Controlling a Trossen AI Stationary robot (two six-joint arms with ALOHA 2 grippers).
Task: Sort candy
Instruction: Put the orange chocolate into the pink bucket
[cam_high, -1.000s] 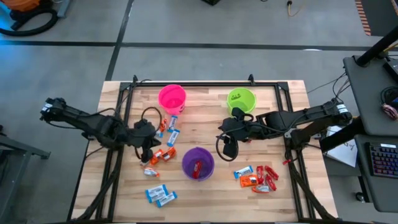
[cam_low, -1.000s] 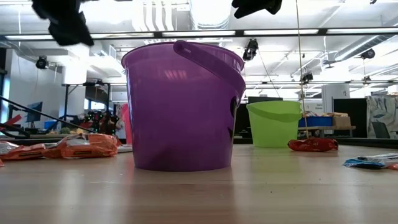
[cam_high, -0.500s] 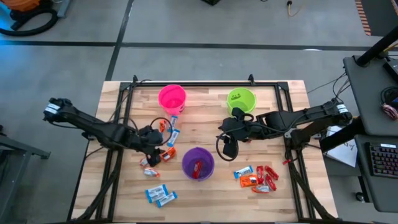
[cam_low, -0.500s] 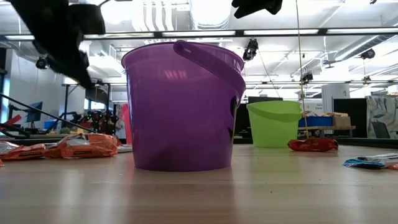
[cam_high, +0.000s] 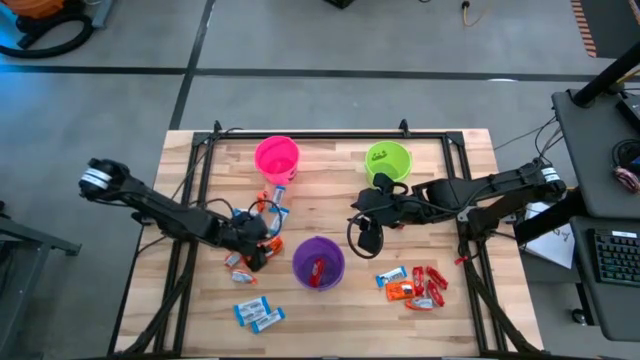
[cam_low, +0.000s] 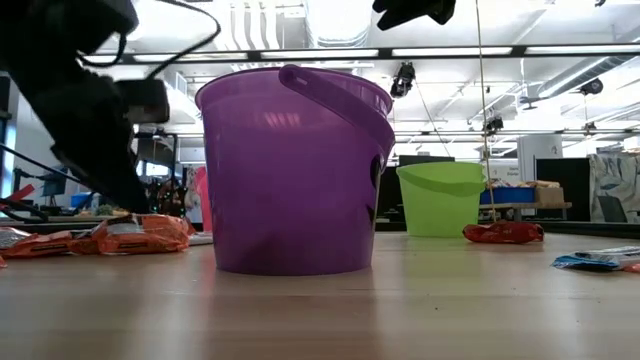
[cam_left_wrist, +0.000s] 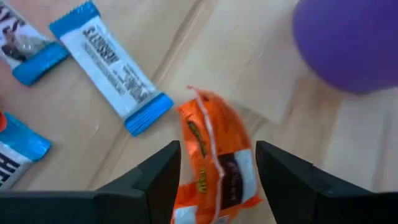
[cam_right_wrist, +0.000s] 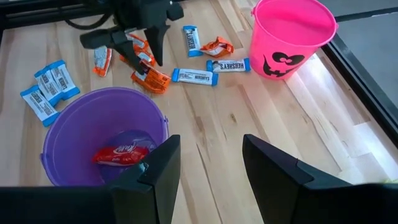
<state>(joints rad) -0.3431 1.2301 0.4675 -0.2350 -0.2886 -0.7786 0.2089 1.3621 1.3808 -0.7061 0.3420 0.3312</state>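
My left gripper (cam_left_wrist: 217, 186) is open and low over the table, just left of the purple cup (cam_high: 318, 262). Its two fingers stand on either side of an orange candy (cam_left_wrist: 214, 162) that lies flat on the wood; in the low view the dark fingers (cam_low: 100, 150) reach down to that candy (cam_low: 130, 235). Whether they touch it, I cannot tell. My right gripper (cam_right_wrist: 205, 168) hangs open above the table between the purple cup and the green cup (cam_high: 388, 160), with nothing in it. A red candy (cam_right_wrist: 121, 152) lies inside the purple cup.
A pink cup (cam_high: 277, 158) stands at the far left. Blue-and-white candies (cam_left_wrist: 109, 65) lie close to the left gripper, more (cam_high: 258, 315) near the front edge. Red, orange and blue candies (cam_high: 415, 285) are grouped at the front right. Black frame rails (cam_high: 200, 170) run along the table's sides.
My left gripper has gone down. It has come from high above the table to the orange candy next to the purple cup. The right arm has kept still.
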